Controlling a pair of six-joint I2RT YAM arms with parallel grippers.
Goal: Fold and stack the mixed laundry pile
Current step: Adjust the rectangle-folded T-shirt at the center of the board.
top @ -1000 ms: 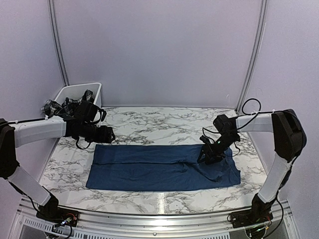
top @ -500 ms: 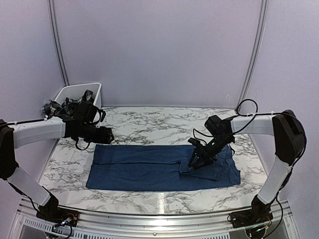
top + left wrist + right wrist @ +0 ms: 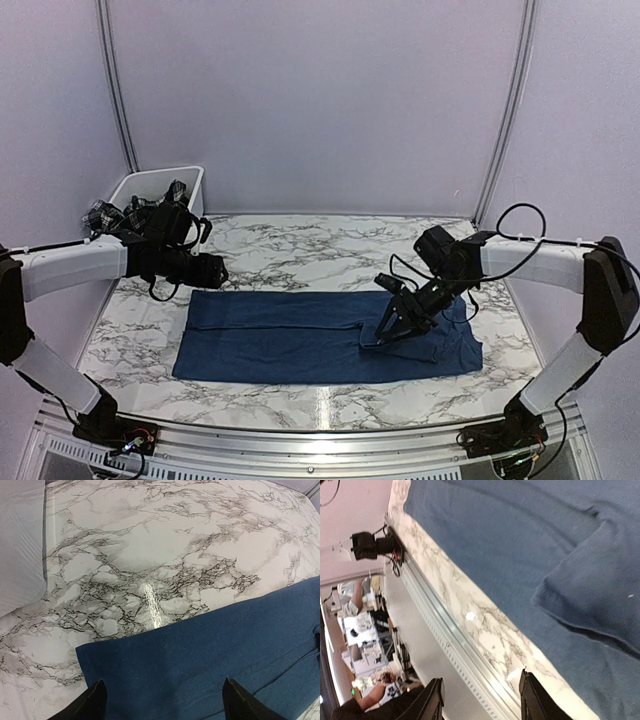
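Observation:
The navy blue t-shirt (image 3: 290, 335) lies folded into a long strip across the marble table (image 3: 330, 250). A flap (image 3: 420, 342) at its right end is doubled over toward the left, and it shows as a rounded fold (image 3: 590, 580) in the right wrist view. My right gripper (image 3: 385, 328) hangs tilted just above the shirt beside that flap, open, with nothing between its fingers (image 3: 434, 700). My left gripper (image 3: 218, 270) hovers open over the shirt's back left corner (image 3: 87, 652). The plaid garment (image 3: 135, 213) spills out of the bin behind the left arm.
A white plastic bin (image 3: 150, 180) stands at the back left corner, and its wall (image 3: 20, 540) shows in the left wrist view. The table's metal front rail (image 3: 445, 630) runs close to the shirt's near edge. Grey walls enclose the table on three sides.
My right gripper has swept left across the shirt's right end, dragging a flap of cloth over with it, and the flap now lies free. The left arm has stayed put.

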